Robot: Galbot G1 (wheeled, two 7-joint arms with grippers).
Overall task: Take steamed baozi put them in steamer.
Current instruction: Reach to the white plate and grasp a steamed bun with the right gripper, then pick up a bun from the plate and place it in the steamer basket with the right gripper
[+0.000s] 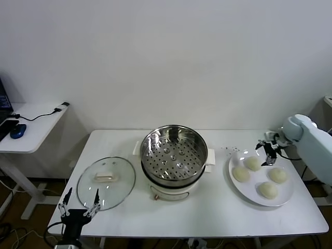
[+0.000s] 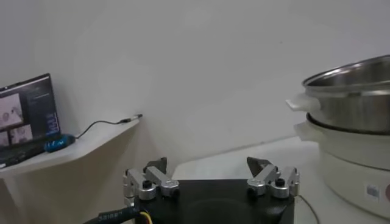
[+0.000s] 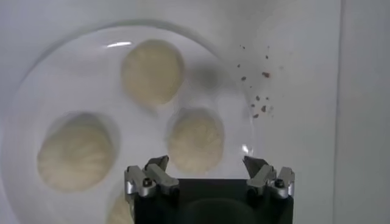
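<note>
Four baozi (image 1: 259, 176) are lying on a white plate (image 1: 236, 184) at the right side of the counter (image 1: 207, 218), and the steamer (image 1: 174, 155) is standing in the middle with its perforated tray bare, so I judge no bun is moved yet. The right gripper (image 1: 269, 156) is hovering over the far edge of the plate with its fingers spread apart and nothing between them. In the right wrist view the gripper (image 3: 207, 173) is pointing down at the plate, and the nearest baozi (image 3: 195, 140) is lying just in front of the open jaws, a little toward one finger, not centred between them. This is the relation that matters for the coming move: the bun is below and slightly ahead of the gripper, so the arm probably needs a small shift forward and then a descent. The buns are round, so there is no long axis to line up with. The steamer is lying to the left of the plate, between both arms. The right arm is clearly nearer to the baozi. The left gripper (image 1: 79, 206) is waiting at the near left corner of the counter, beside the glass lid (image 1: 106, 182), also released and holding nothing.
</note>
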